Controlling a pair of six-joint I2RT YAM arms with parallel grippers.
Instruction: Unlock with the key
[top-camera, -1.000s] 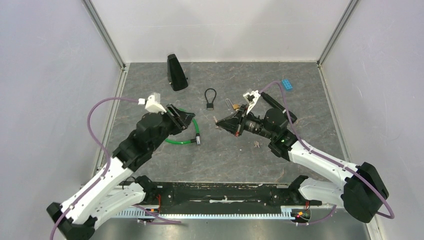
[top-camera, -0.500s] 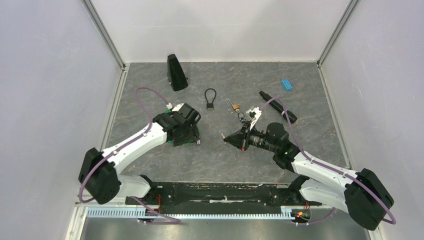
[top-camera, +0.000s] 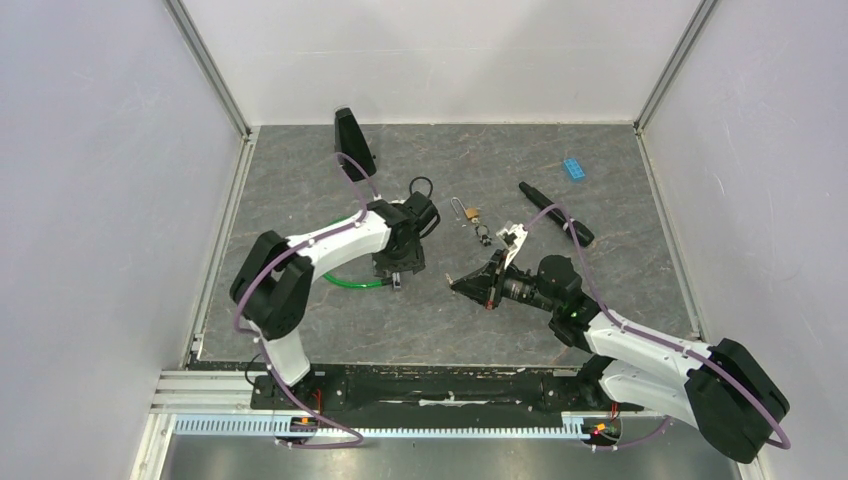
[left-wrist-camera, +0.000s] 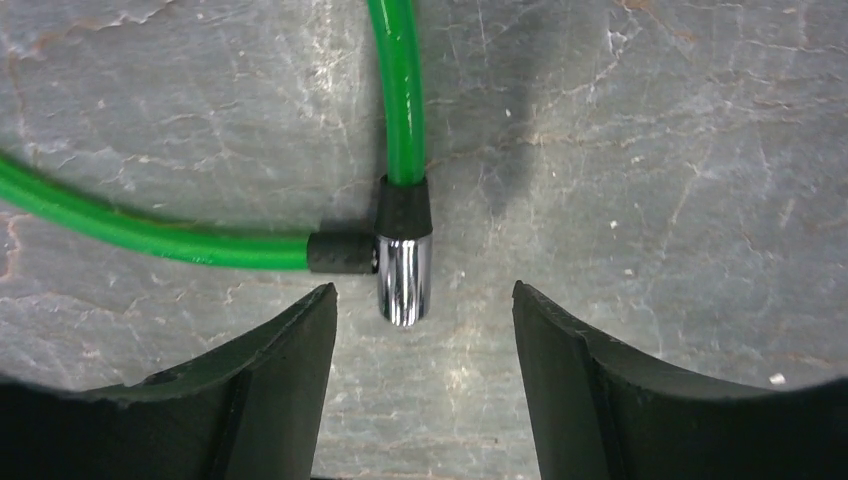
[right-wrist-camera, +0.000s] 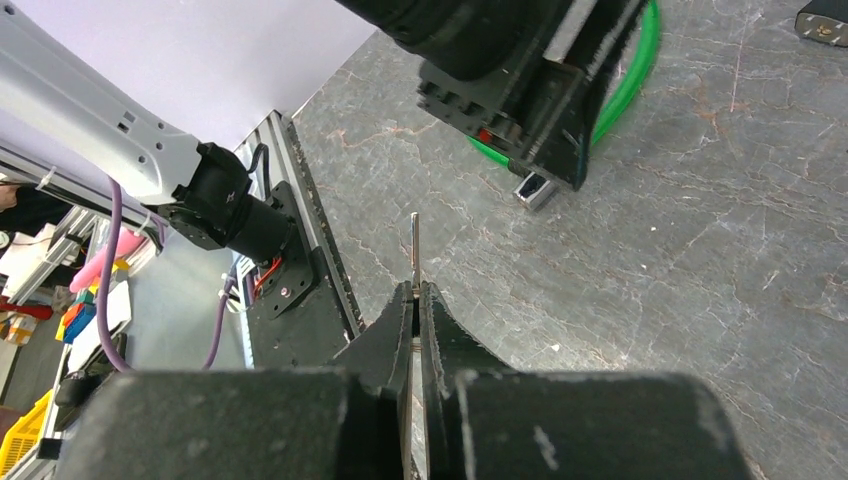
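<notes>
we find right tool (right-wrist-camera: 414, 292) pinching the thin silver key (right-wrist-camera: 414, 245), left tool (left-wrist-camera: 422, 292) wide over the ungrasped green cable lock (left-wrist-camera: 404, 262); insertion outstanding.

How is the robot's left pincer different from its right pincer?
The left pincer stands open and holds nothing; the right pincer is shut on a thin metal key. The left pincer points straight down over the shiny chrome end of the green cable lock; the right pincer lies nearly level, pointing sideways toward that lock. Both have two black fingers.
</notes>
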